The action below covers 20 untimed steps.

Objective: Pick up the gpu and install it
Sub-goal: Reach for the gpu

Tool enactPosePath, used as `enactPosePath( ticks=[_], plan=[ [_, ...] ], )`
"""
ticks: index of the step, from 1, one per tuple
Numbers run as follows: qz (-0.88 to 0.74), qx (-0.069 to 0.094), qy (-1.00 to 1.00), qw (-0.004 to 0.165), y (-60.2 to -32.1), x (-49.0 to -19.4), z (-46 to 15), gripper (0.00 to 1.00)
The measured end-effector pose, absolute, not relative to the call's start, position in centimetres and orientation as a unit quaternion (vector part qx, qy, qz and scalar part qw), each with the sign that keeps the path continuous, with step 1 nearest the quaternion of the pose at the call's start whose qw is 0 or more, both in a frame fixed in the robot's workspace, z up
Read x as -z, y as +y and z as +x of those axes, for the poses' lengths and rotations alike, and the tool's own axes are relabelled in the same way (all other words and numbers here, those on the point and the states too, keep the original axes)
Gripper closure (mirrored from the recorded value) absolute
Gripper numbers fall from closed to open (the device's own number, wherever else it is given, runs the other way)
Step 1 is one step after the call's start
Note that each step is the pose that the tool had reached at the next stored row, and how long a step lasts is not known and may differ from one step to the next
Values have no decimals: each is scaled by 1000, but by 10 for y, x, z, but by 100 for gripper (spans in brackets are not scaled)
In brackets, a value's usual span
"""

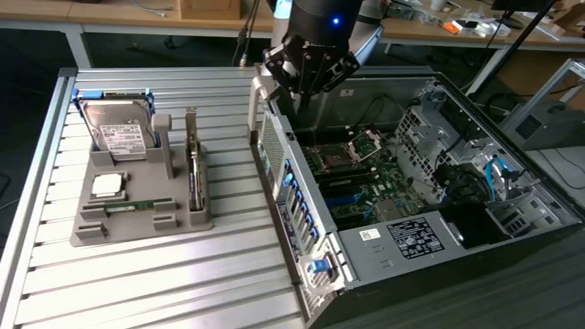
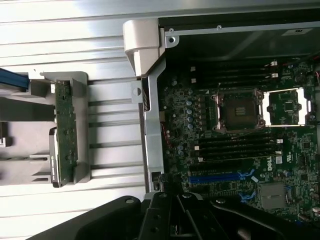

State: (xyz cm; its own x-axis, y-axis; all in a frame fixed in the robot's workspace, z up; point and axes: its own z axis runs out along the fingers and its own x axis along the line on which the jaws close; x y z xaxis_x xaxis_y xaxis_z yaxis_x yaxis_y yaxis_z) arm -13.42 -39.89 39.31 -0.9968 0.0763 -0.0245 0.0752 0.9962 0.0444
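Observation:
The gpu is a thin dark card with a silver end bracket. It stands on edge in a slot on the right side of the grey parts holder. In the wrist view the gpu shows edge-on in that holder. My gripper hangs above the far left wall of the open computer case, to the exterior view's right of the gpu and apart from it. The dark closed fingers of the gripper show in the wrist view. The motherboard lies exposed with a blue slot.
A silver hard drive, a square processor and a green memory stick also sit in the holder. The slatted metal table carries holder and case. Drive cages and cables crowd the case's right side.

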Motion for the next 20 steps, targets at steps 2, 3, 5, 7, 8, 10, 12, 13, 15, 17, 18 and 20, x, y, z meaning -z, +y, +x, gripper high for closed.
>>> enactPosePath(
  ticks=[2, 3, 5, 7, 8, 10, 12, 13, 15, 17, 18, 20],
  plan=[
    [38, -22, 999, 13, -399, -393, -135, 89],
    [38, -22, 999, 13, -399, -393, -135, 89],
    [38, -22, 999, 13, -399, -393, -136, 89],
    [38, -22, 999, 13, -399, -393, -137, 89],
    [38, -22, 999, 13, -399, -393, -137, 89],
    [38, -22, 999, 13, -399, -393, -138, 89],
    [38, -22, 999, 13, -399, -393, -139, 89],
    [38, -22, 999, 13, -399, -393, -139, 89],
    [38, -22, 999, 13, -399, -393, -140, 89],
    [38, -22, 999, 13, -399, -393, -141, 89],
    [38, -22, 999, 13, -399, -393, -141, 89],
    [38, -22, 999, 13, -399, -393, -142, 89]
  ],
)
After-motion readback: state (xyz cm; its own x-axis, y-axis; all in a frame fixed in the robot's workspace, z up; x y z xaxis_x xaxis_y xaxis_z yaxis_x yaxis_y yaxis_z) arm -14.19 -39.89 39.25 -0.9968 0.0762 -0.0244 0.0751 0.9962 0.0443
